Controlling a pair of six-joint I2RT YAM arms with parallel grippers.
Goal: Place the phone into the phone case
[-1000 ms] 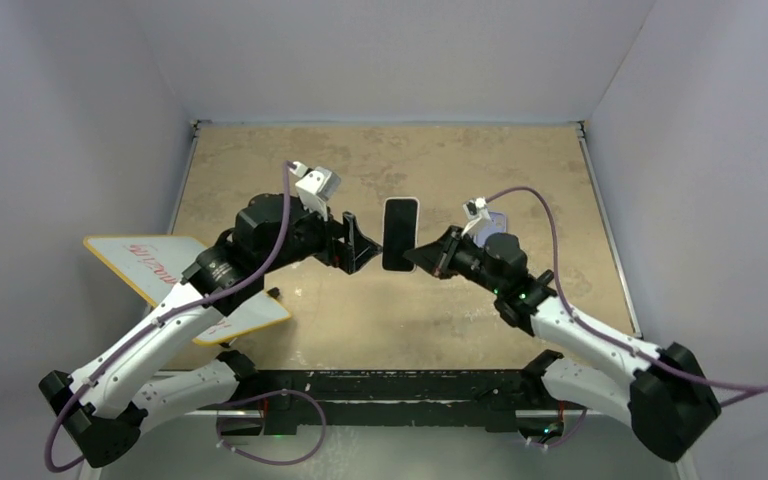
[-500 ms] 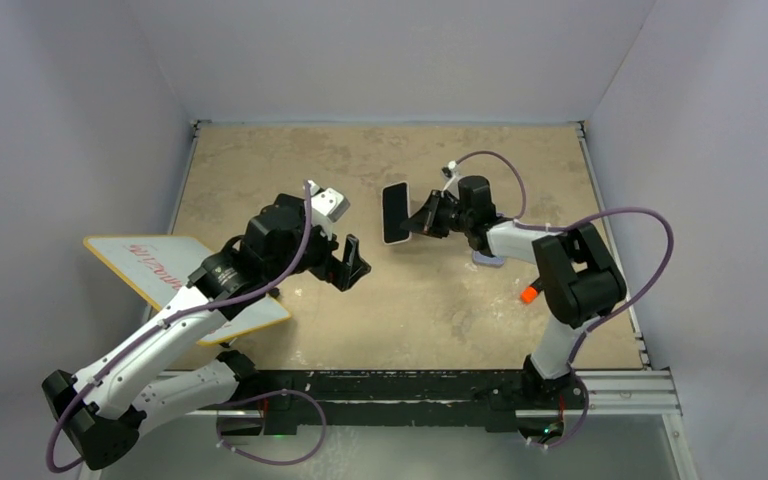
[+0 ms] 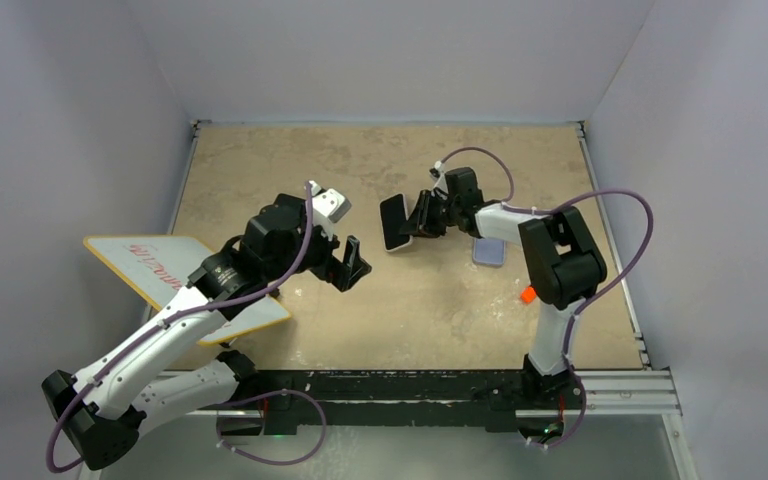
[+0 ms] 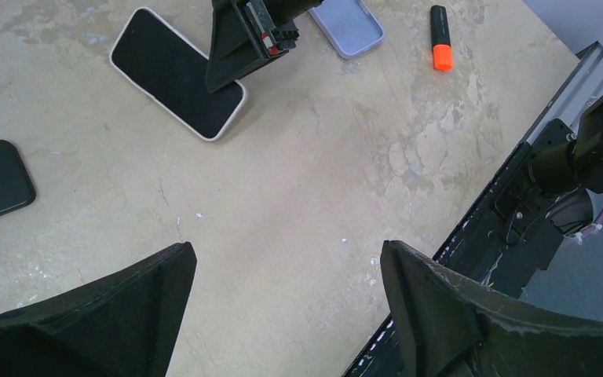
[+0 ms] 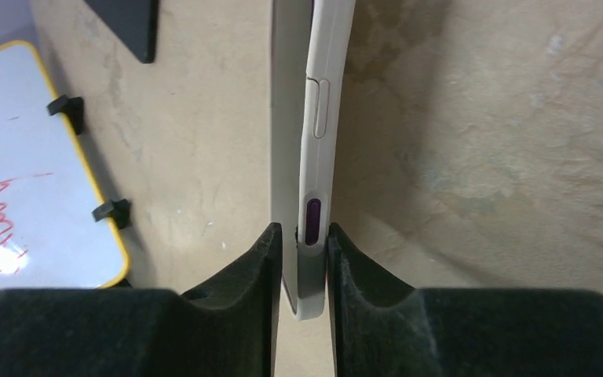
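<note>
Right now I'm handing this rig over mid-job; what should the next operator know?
Left gripper: open, empty, above the table.
Right gripper: slightly open and opening around the phone, one finger on each side. I cannot tell whether the phone is clear of the table.
Phone case: empty, lying flat, apart from the phone, with an orange marker nearby.
Done: phone reached.
Left: bring it over the case and press it in.

A black-screened, white-rimmed phone [image 3: 394, 222], a lilac silicone phone case [image 3: 488, 250] and an orange-and-black marker pen [image 4: 440, 35] on the mottled beige surface [image 3: 260, 170]; yellow-framed whiteboard [image 3: 125, 255], red-scrawled, at left.
</note>
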